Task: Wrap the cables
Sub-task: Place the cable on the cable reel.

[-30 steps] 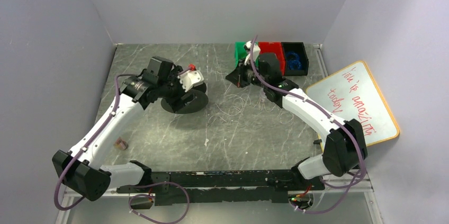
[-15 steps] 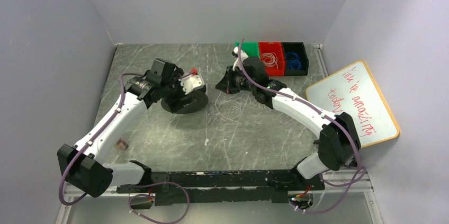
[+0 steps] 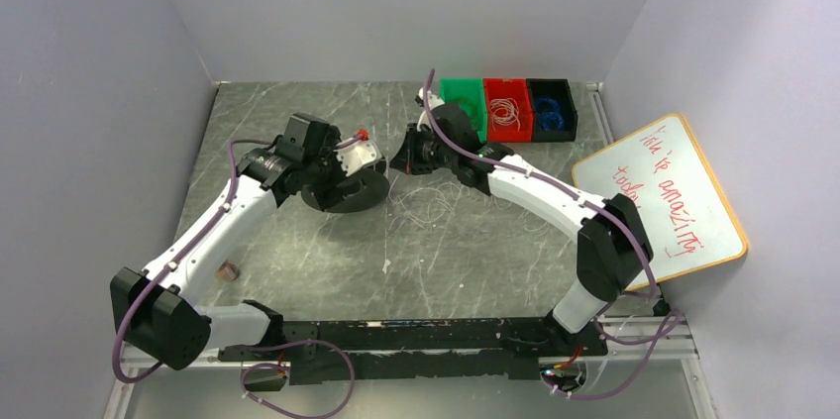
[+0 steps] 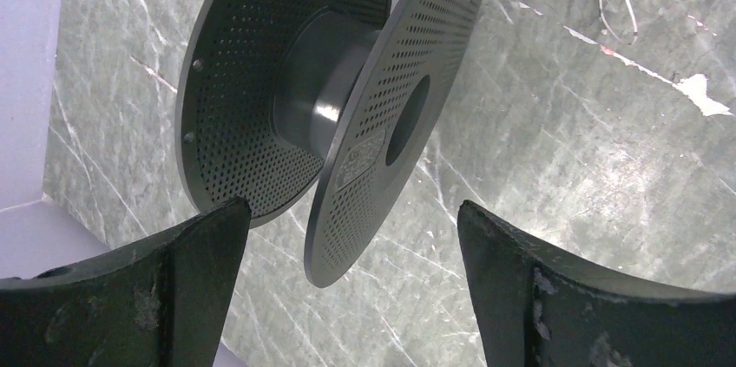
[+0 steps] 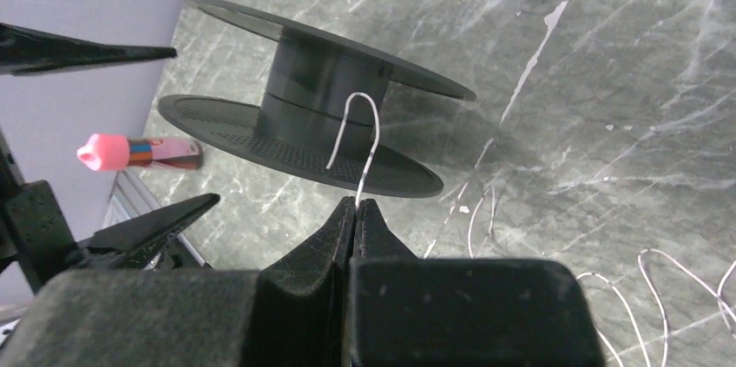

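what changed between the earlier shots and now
The right gripper swung left, away from the green bin, which is now uncovered, and up close to the black spool. Its jaws are shut on the end of the thin white wire. The left gripper stayed open at the spool, and the spool kept its place.

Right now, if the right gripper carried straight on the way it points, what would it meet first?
Probably the black spool: its hub sits directly ahead of the right gripper, whose shut tips pinch a thin white wire. Depth is unclear.
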`<action>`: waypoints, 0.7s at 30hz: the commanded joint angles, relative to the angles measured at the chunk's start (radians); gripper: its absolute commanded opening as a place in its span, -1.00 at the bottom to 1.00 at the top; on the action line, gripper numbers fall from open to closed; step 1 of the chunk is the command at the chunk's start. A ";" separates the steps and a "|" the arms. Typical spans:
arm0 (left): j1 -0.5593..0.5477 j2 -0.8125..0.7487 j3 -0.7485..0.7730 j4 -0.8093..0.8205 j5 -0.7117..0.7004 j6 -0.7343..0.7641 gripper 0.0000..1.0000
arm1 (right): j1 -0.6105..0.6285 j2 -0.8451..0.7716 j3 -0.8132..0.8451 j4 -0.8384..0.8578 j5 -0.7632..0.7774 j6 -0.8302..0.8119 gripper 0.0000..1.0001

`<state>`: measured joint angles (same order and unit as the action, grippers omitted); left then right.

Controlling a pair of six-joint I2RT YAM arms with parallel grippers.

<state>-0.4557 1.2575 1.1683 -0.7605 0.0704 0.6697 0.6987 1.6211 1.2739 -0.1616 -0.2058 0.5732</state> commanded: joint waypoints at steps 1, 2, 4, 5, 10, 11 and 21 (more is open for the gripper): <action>0.005 -0.036 0.006 0.047 -0.012 -0.002 0.88 | 0.020 0.008 0.040 -0.007 0.046 0.012 -1.00; 0.005 -0.036 0.006 0.046 -0.006 -0.005 0.88 | 0.022 0.009 0.039 -0.006 0.053 0.011 -1.00; 0.006 -0.036 0.012 0.035 0.014 -0.006 0.88 | 0.027 0.013 0.043 -0.006 0.061 0.005 -1.00; 0.005 -0.035 0.014 0.033 0.024 -0.007 0.88 | 0.030 0.017 0.049 -0.011 0.061 0.002 -1.00; 0.005 -0.033 0.018 0.049 0.038 -0.005 0.88 | 0.039 0.025 0.058 -0.019 0.036 -0.001 -1.00; 0.005 -0.028 0.023 0.050 0.038 -0.005 0.88 | 0.039 0.025 0.060 -0.023 0.028 0.000 -1.00; -0.010 0.012 0.044 0.079 -0.016 0.027 0.88 | 0.039 -0.005 0.046 -0.031 -0.031 0.009 -1.00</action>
<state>-0.4553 1.2602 1.1786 -0.7341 0.0799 0.6716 0.7341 1.6493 1.2892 -0.1959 -0.2016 0.5724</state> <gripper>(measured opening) 0.938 0.011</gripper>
